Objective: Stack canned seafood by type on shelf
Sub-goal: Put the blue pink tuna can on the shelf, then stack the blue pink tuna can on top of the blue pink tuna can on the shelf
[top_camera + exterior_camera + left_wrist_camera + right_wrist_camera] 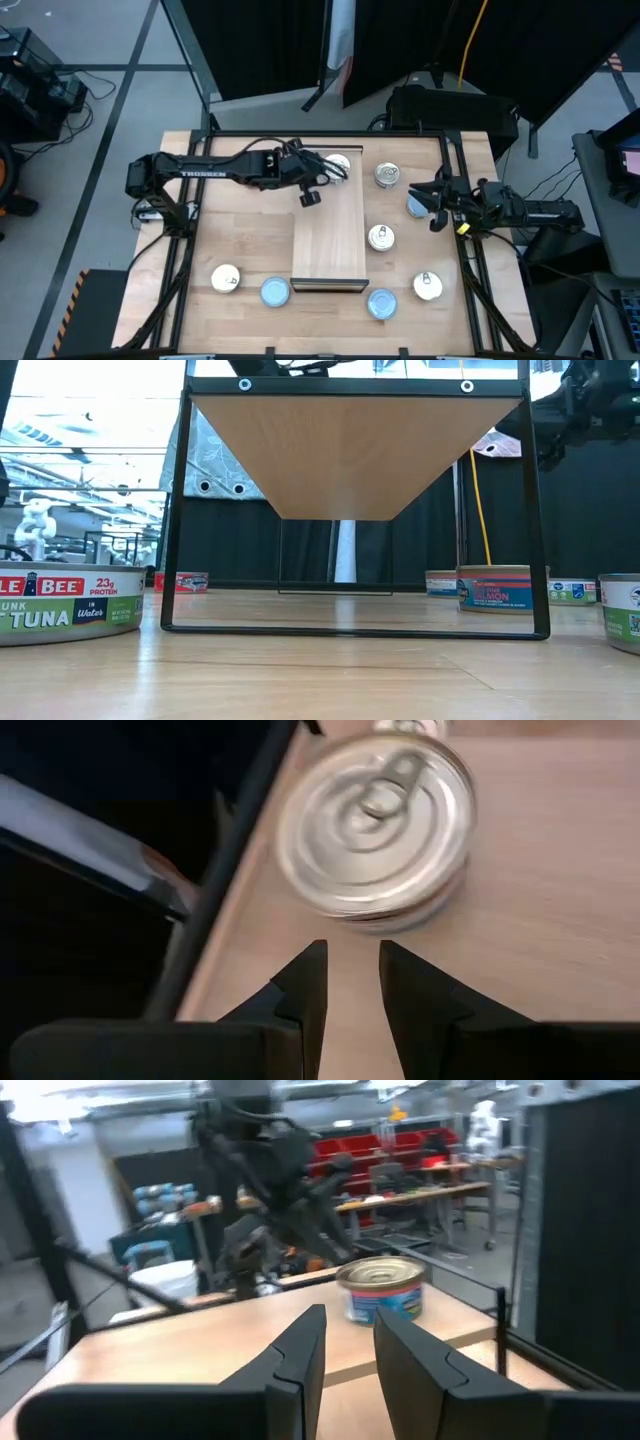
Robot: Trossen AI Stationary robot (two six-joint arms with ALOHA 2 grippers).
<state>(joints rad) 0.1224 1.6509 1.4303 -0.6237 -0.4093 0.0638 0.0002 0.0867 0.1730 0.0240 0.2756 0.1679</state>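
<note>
Your left gripper (350, 970) hangs nearly closed and empty before the silver can (375, 830), so spread its jaws wider than the tin's rim first.

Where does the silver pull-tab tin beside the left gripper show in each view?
High: top centre, silver pull-tab tin by the left gripper.
Low: not in it.
Left wrist: upper middle, ahead of the gripper.
Right wrist: cannot tell.
Shared landmark: left gripper.
</note>
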